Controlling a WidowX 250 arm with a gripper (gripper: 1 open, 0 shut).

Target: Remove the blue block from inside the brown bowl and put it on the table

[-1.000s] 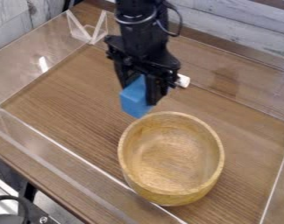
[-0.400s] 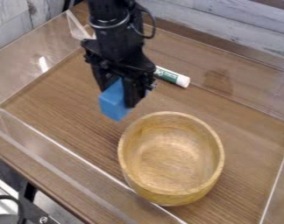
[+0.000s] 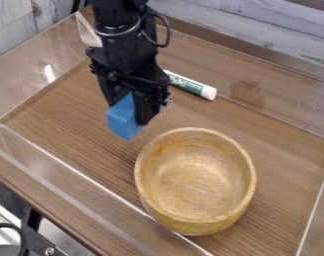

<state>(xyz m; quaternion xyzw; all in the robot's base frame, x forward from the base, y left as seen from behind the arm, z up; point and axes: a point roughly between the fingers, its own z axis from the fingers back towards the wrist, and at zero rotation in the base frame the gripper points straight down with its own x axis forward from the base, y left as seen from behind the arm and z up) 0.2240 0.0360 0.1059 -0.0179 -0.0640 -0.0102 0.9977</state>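
- The black gripper point(image 3: 129, 108) points straight down over the table point(image 3: 71, 105), its jaws closed on the blue block point(image 3: 123, 119).
- The blue block hangs between the fingers, left of the brown bowl point(image 3: 196, 179) and outside its rim; its upper part is covered by the dark fingers, so only the lower faces show.
- Whether the block's underside touches the tabletop cannot be told from this single angle; it looks close to the wood.
- The brown bowl stands upright on the table toward the lower right, and the visible part of its inside is bare wood grain; the near inner wall is hidden by the rim.
- The arm above the gripper is cut off by the top edge, with cables bunched at the wrist.
- A green-and-white marker point(image 3: 194, 88) lies flat on the table behind the gripper; its left end is hidden by the gripper's body.
- Clear acrylic walls point(image 3: 31, 60) edge the table, hard to trace except by reflections and bright edges.
- The bottom left corner shows dark shapes below the table, too blurred to name.
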